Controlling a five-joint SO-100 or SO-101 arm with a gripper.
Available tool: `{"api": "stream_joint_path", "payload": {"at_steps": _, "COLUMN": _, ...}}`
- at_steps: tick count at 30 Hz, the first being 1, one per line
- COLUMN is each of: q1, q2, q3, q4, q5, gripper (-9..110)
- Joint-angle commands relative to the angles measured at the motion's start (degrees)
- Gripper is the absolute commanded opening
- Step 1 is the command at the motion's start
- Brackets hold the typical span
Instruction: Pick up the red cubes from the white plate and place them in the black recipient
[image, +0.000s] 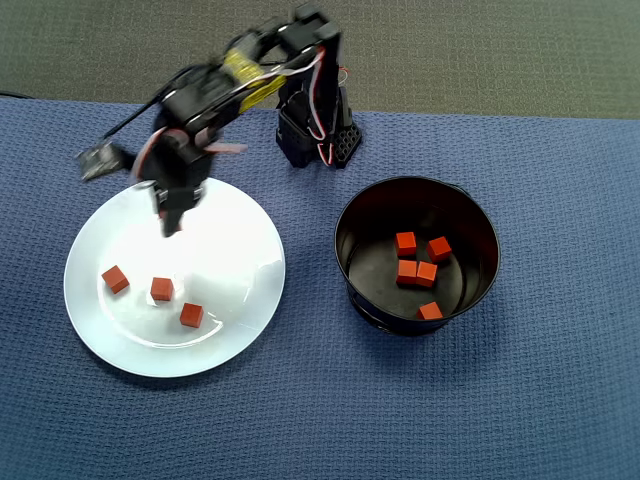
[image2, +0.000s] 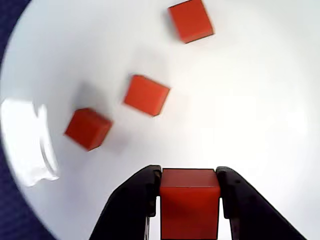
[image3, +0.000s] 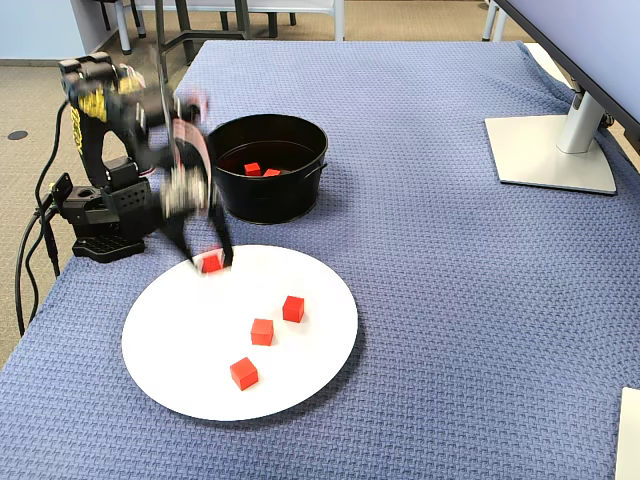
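From the wrist view I see my gripper (image2: 190, 200) clamped on 1 red cube (image2: 190, 202), both fingers (image2: 134, 200) flush against its sides, over the white plate (image2: 260, 115) near its rim on the arm's side; 3 more red cubes (image: 161, 289) lie apart from each other in a loose row on the plate, with bare white around each. The black recipient (image: 352, 262) stands just beside the plate on the blue cloth (image: 540, 400), not touching it, with 5 cubes (image: 418, 270) inside; open cloth surrounds both in the overhead view.
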Motion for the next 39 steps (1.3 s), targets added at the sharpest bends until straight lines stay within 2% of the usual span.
{"api": "stream_joint_path", "payload": {"at_steps": 1, "q1": -10.8, "q2": 16.4, "q3": -1.1, "q4": 9.7, "q5": 10.8, "gripper": 0}}
{"api": "stream_joint_path", "payload": {"at_steps": 7, "q1": -33.4, "q2": 27.9, "q3": 1.4, "q4": 17.4, "q5": 27.9, "gripper": 0}}
{"api": "stream_joint_path", "payload": {"at_steps": 12, "q1": -52.8, "q2": 27.7, "q3": 10.6, "q4": 16.0, "q5": 41.2, "gripper": 1}}
{"api": "stream_joint_path", "payload": {"at_steps": 13, "q1": -55.7, "q2": 26.6, "q3": 12.3, "q4": 15.1, "q5": 43.2, "gripper": 7}}
{"api": "stream_joint_path", "payload": {"at_steps": 15, "q1": -60.9, "q2": 24.3, "q3": 15.9, "q4": 12.2, "q5": 46.4, "gripper": 33}}
{"api": "stream_joint_path", "payload": {"at_steps": 18, "q1": -63.8, "q2": 23.1, "q3": 17.3, "q4": 9.7, "q5": 47.3, "gripper": 39}}
{"api": "stream_joint_path", "payload": {"at_steps": 21, "q1": -56.3, "q2": 23.5, "q3": 10.7, "q4": 13.9, "q5": 41.3, "gripper": 40}}
{"api": "stream_joint_path", "payload": {"at_steps": 24, "q1": -43.1, "q2": 21.7, "q3": 3.9, "q4": 16.4, "q5": 31.7, "gripper": 42}}
{"api": "stream_joint_path", "payload": {"at_steps": 30, "q1": -17.2, "q2": 11.4, "q3": -1.2, "q4": 6.5, "q5": 23.6, "gripper": 36}}
{"api": "stream_joint_path", "payload": {"at_steps": 34, "q1": -8.4, "q2": 0.5, "q3": -4.2, "q4": 1.1, "q5": 26.5, "gripper": 32}}
{"api": "stream_joint_path", "payload": {"at_steps": 39, "q1": -4.0, "q2": -12.2, "q3": -12.1, "q4": 0.4, "q5": 31.3, "gripper": 30}}
